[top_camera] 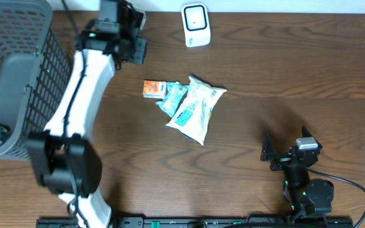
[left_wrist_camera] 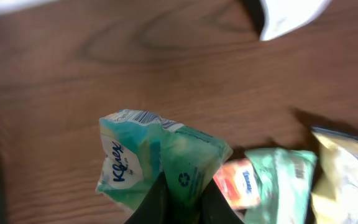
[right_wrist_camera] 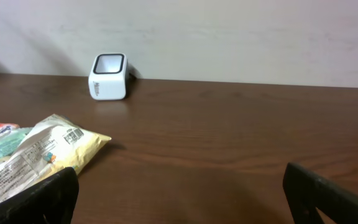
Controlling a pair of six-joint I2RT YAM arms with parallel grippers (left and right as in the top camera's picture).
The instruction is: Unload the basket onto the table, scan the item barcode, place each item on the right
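My left gripper (left_wrist_camera: 182, 194) is shut on a green Kleenex tissue pack (left_wrist_camera: 148, 158), its dark fingers pinching the lower edge. A barcode (left_wrist_camera: 145, 116) shows along the pack's top edge. In the overhead view this gripper (top_camera: 130, 39) hangs over the table's far left, a little left of the white scanner (top_camera: 196, 25), and hides the pack. The scanner (left_wrist_camera: 289, 15) is blurred at the top right of the left wrist view. My right gripper (top_camera: 282, 156) stands open near the front right, nothing between its fingers (right_wrist_camera: 48, 198).
An orange pack (top_camera: 151, 88), a teal pack (top_camera: 173, 99) and a larger pale bag (top_camera: 199, 109) lie together mid-table. A grey wire basket (top_camera: 18, 76) fills the far left. The scanner (right_wrist_camera: 108, 76) stands by the back wall.
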